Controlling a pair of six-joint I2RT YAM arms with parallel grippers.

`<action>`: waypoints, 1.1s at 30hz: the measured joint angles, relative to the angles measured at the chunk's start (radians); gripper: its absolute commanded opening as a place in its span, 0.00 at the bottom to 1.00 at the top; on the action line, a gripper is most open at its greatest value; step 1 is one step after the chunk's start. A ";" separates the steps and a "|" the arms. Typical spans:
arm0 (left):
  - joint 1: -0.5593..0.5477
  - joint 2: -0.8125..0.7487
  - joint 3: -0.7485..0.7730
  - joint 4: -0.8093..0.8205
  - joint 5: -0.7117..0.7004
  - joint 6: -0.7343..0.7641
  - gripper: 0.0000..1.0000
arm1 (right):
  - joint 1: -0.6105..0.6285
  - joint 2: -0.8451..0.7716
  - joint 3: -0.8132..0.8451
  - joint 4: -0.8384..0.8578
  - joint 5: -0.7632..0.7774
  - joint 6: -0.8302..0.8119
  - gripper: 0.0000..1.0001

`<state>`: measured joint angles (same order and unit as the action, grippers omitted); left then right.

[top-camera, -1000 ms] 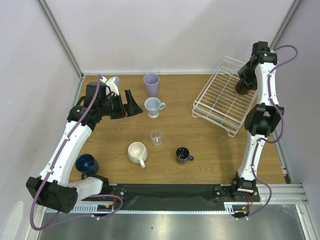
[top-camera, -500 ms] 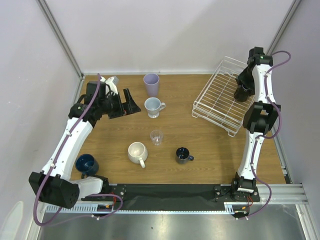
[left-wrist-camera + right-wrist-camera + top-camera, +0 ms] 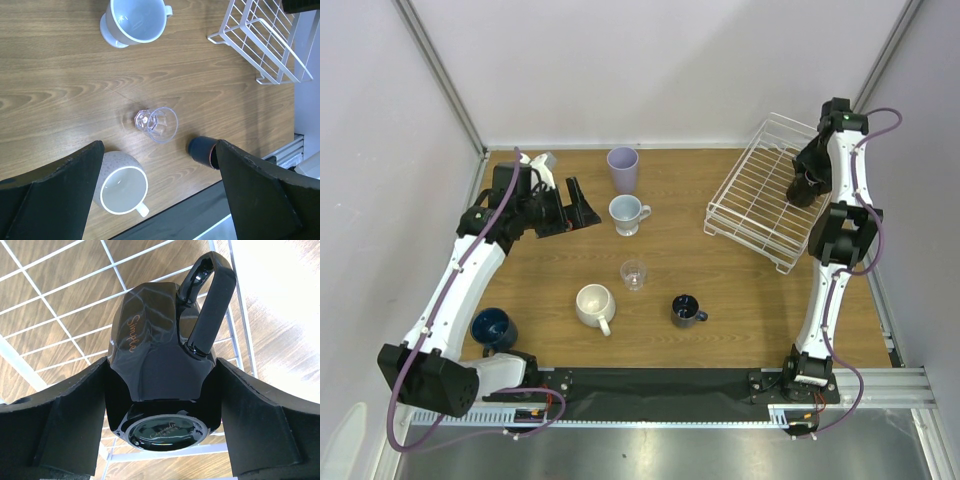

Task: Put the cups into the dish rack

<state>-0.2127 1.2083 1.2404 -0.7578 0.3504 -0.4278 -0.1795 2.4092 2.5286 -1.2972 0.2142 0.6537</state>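
Seven cups in view, one rack. Logged per pincer.

Right pincer [image 3: 807,188]: grasping the black mug [image 3: 155,370], jaws set wide around its body. In the right wrist view, both fingers [image 3: 70,415] pressed against the mug's faceted sides. Base turned toward the camera, handle on the far side, gold script on one facet. Held over the dish rack [image 3: 745,200], above its right-hand part, with white wires directly behind the mug. Contact between mug and wires: cannot tell.

Left pincer [image 3: 583,206]: released, jaws spread wide, gripping nothing and touching nothing. Hovering over the left half of the table [image 3: 740,300], tips pointing toward the pale blue-white mug [image 3: 628,214] and stopped just to its left.

Remaining cups, all upright on the wood and apart from one another:
- lavender tumbler [image 3: 623,168]: near the far edge, just behind the pale blue-white mug.
- clear glass [image 3: 634,275]: mid-table; in the left wrist view, framed between the two open fingers.
- cream mug [image 3: 594,303]: near and left of the glass, handle toward the near edge, partly hidden by one finger in the left wrist view.
- dark mug [image 3: 686,311]: near and right of the glass, handle to the right.
- navy cup [image 3: 493,328]: near-left corner, just beside the left arm.

Rack: far right of the table, set askew to its edges.
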 measured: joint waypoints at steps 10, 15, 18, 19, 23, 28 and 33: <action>0.000 -0.006 -0.001 0.000 0.000 -0.009 1.00 | 0.000 0.013 0.000 0.005 0.001 -0.001 0.53; 0.000 -0.015 -0.003 0.000 0.000 -0.016 1.00 | 0.000 0.013 0.000 0.006 0.001 -0.004 0.74; 0.000 -0.020 -0.006 0.001 0.000 -0.017 1.00 | 0.000 0.013 0.000 0.006 0.001 -0.005 0.80; 0.000 -0.023 -0.010 0.003 0.000 -0.018 1.00 | 0.000 0.013 0.000 0.006 0.001 -0.005 0.82; 0.000 -0.026 -0.018 0.005 0.001 -0.022 1.00 | 0.000 0.013 0.000 0.009 0.000 -0.011 0.89; 0.000 -0.027 -0.018 0.011 0.001 -0.030 1.00 | 0.000 0.013 0.000 0.031 -0.002 -0.021 1.00; 0.000 -0.027 -0.026 0.016 0.003 -0.042 1.00 | 0.000 0.013 0.002 0.039 -0.002 -0.030 1.00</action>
<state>-0.2127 1.1816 1.2140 -0.7414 0.3538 -0.4698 -0.1799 2.4218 2.5301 -1.2583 0.2123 0.6239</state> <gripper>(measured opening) 0.996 0.993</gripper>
